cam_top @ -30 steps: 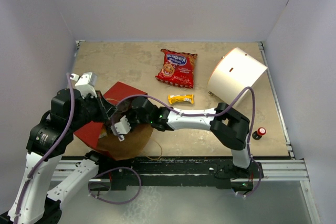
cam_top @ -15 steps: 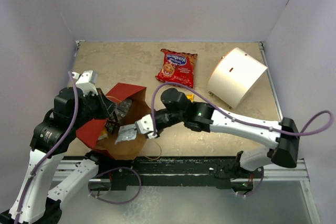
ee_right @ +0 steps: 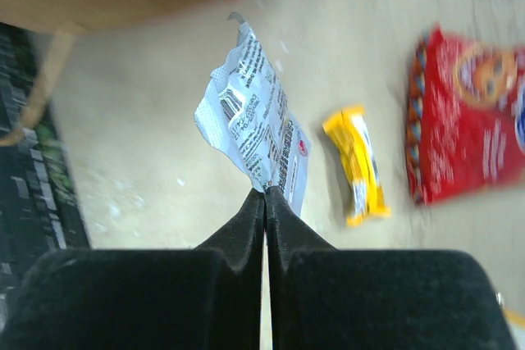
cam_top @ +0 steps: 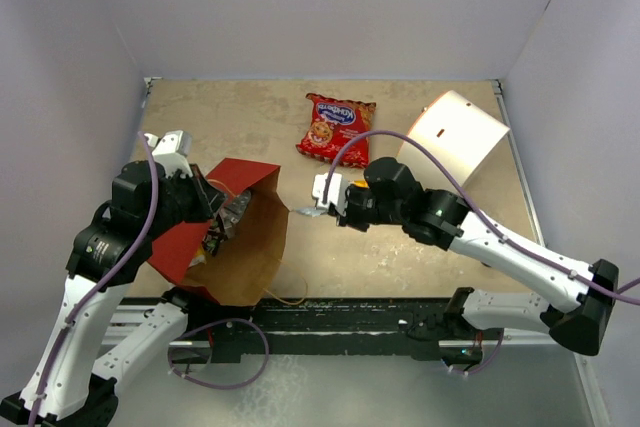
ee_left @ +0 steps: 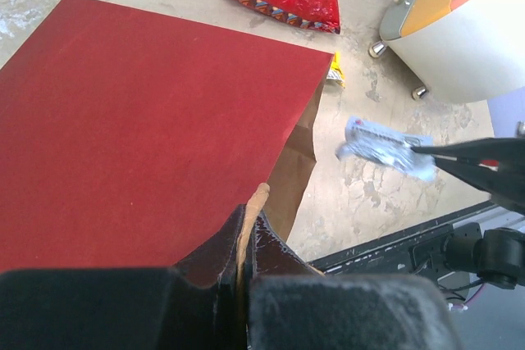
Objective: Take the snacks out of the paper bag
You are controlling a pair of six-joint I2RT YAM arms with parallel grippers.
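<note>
Beige tabletop (cam_top: 250, 117), walled on three sides; near side open. Nearest: paper bag (cam_top: 170, 247) on its side, handle pinched in the closed left gripper (ee_left: 248, 235); one silver foil pack (cam_top: 237, 210) in its mouth (partly hidden). Just outside the mouth: right gripper (ee_right: 265, 194) clamped on second foil pack (ee_right: 254, 120). Beyond: one yellow candy packet (ee_right: 357, 165), one red cookie bag (cam_top: 338, 129). Far right: white cylinder (cam_top: 455, 142).
</note>
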